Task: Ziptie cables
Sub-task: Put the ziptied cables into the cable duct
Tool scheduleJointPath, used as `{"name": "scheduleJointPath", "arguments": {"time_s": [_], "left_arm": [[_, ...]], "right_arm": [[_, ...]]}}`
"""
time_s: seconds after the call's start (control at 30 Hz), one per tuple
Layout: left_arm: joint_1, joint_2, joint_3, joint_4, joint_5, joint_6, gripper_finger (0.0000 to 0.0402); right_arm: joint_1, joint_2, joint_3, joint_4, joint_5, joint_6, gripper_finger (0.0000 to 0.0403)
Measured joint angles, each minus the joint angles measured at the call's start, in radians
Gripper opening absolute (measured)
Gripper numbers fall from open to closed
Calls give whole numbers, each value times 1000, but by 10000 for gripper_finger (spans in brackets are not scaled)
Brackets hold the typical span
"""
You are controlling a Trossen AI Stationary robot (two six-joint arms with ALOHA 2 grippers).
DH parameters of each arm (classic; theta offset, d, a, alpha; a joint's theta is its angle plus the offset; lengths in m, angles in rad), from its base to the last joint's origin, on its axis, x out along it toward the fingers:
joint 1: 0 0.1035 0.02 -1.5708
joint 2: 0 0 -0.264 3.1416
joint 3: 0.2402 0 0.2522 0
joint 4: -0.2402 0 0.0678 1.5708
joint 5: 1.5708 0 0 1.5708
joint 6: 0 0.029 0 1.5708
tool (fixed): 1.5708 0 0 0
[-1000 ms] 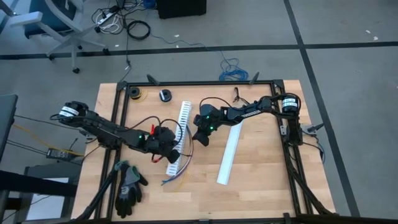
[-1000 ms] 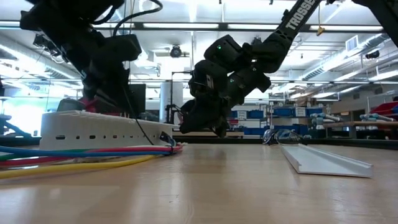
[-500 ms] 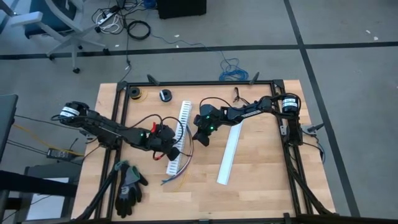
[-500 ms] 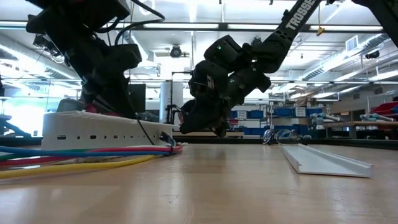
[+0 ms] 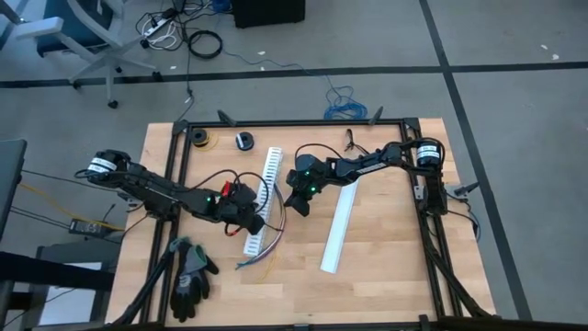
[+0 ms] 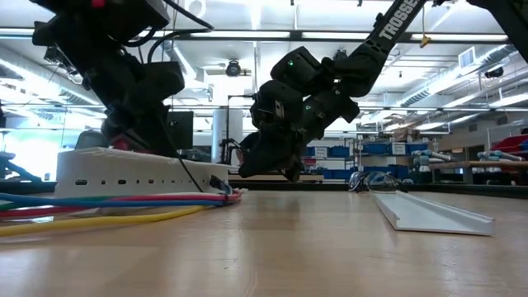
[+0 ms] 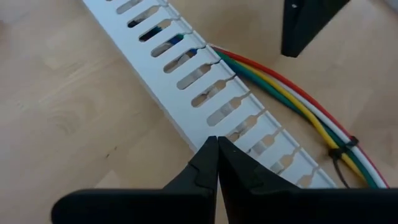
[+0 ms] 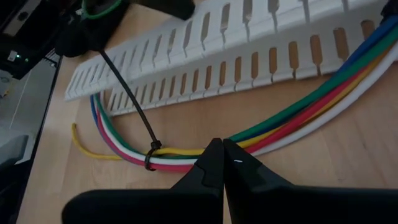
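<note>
Cables (image 5: 265, 241) lie on the table (image 5: 386, 248) near its middle, running beside and partly through the slotted white duct (image 5: 261, 198), loose ends fanned out at the near end. Black ziptie (image 8: 149, 157) is looped around the bundle, its tail rising toward the left arm. Left claw (image 5: 253, 213) is pinched shut on the ziptie's tail, poised over the duct's left edge. Right claw (image 5: 296, 200) is fully closed, gripping nothing, hovering just right of the duct above the cables. Plain white channel (image 5: 337, 224) lies farther right; gloves (image 5: 188, 274) at near left.
</note>
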Motion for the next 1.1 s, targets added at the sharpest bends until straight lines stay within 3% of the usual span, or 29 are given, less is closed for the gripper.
{"name": "scheduleJointPath", "arguments": {"time_s": [0.17, 0.3, 0.53, 1.1], "left_arm": [[-4, -1, 0, -55, -26, -46, 19], [-3, 21, -26, -169, 31, -91, 19], [-14, 18, -66, -127, 17, -172, 19], [-82, -268, -52, -243, -205, -142, 19]], "right_arm": [[0, 0, 0, 0, 0, 0, 0], [0, 0, 0, 0, 0, 0, 0], [0, 0, 0, -3, 2, -6, 0], [-49, -8, 1, -34, 29, -26, 0]]}}
